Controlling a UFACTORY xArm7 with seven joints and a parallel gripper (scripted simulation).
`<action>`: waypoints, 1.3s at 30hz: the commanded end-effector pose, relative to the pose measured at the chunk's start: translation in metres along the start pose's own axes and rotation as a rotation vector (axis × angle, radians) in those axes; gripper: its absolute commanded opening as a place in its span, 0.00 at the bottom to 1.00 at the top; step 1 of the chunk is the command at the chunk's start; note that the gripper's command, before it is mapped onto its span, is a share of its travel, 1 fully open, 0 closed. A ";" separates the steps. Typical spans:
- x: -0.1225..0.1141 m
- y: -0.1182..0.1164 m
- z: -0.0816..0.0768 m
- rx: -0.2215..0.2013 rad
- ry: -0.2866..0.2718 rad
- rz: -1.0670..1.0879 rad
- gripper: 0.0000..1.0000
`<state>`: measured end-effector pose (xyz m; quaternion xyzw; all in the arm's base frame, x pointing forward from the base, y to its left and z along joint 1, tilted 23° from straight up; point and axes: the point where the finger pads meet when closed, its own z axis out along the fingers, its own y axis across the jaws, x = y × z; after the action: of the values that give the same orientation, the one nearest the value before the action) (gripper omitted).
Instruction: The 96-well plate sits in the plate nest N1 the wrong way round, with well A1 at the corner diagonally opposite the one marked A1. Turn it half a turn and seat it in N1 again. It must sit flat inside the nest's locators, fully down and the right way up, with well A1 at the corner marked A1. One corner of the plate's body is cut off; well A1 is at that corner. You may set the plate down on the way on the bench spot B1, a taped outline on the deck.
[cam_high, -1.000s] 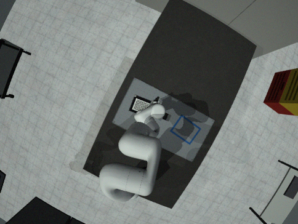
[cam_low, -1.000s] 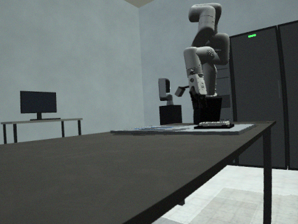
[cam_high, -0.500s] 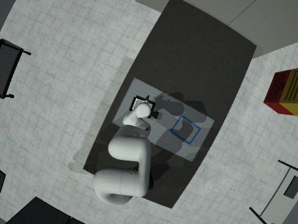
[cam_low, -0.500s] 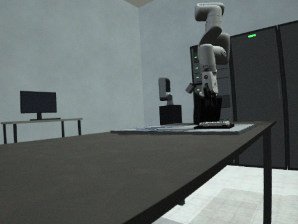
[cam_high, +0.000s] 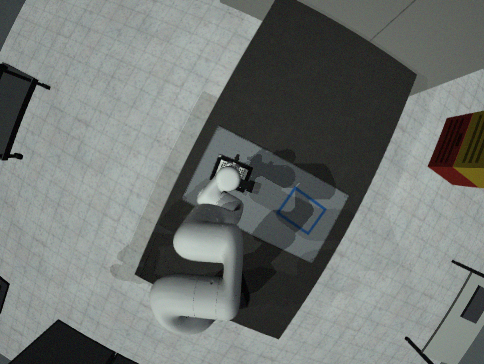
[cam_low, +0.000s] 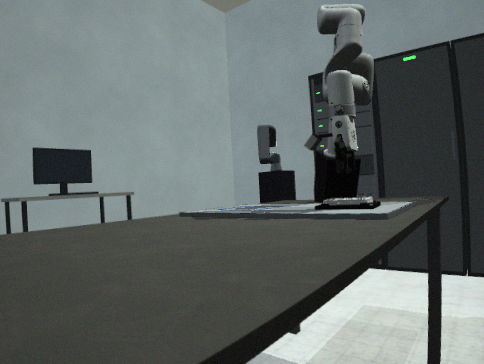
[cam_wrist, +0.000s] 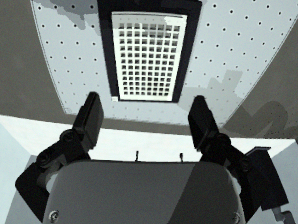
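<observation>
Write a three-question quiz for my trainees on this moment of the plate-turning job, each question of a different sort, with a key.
1. True or false: the pincer is closed on the 96-well plate.
2. Multiple choice: where is the plate?
A) on the blue taped outline
B) in the black nest
C) lifted off the deck
3. Short answer: in the exterior view, how does the pincer stand relative to the plate?

Key
1. False: the fingers are spread wide and hold nothing.
2. B
3. It hangs above the plate with a gap between them, not touching it.
</observation>
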<state>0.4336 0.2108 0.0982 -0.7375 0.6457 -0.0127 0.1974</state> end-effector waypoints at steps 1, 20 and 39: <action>0.000 -0.001 0.002 0.003 0.000 0.000 1.00; 0.000 -0.001 0.029 0.003 0.000 0.000 1.00; 0.000 -0.001 0.057 0.003 0.000 0.000 1.00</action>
<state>0.4474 0.2254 0.0498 -0.7377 0.6457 -0.0127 0.1968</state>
